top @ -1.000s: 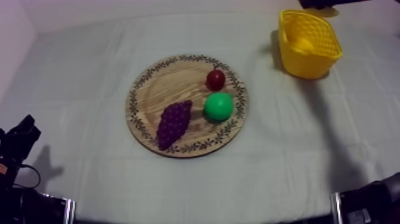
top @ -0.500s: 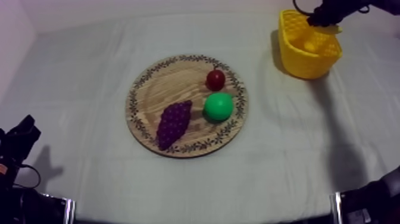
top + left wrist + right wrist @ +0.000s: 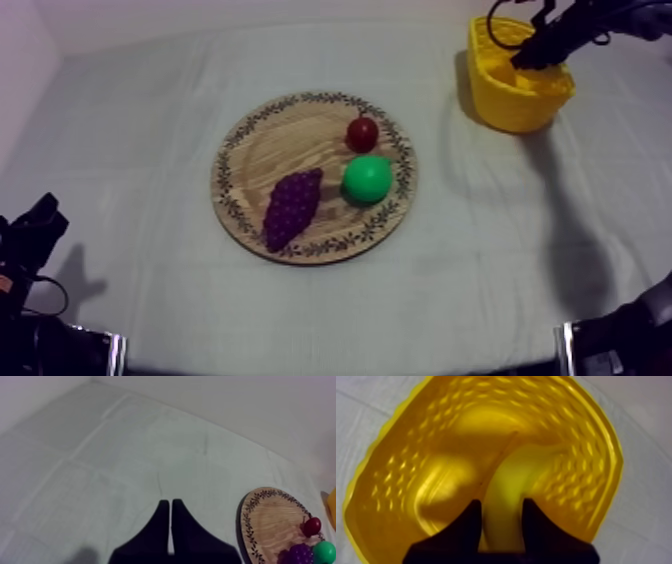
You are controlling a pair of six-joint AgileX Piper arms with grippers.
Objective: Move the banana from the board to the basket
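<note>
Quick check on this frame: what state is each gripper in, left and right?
Left gripper: closed, holding nothing.
Right gripper: closed on the yellow toy banana, in the mouth of the yellow latticed plastic basket.

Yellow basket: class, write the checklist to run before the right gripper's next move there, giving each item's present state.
1. Right gripper shut on the banana: ok.
2. Banana inside the walls of the yellow basket: ok.
3. Banana resting on the basket floor: cannot tell.
4. Wooden board carries no banana: ok; the grapes, small red fruit and green fruit lie on it.
5. Left gripper away from the basket: ok; it is shut, over bare cloth beside the board.
</note>
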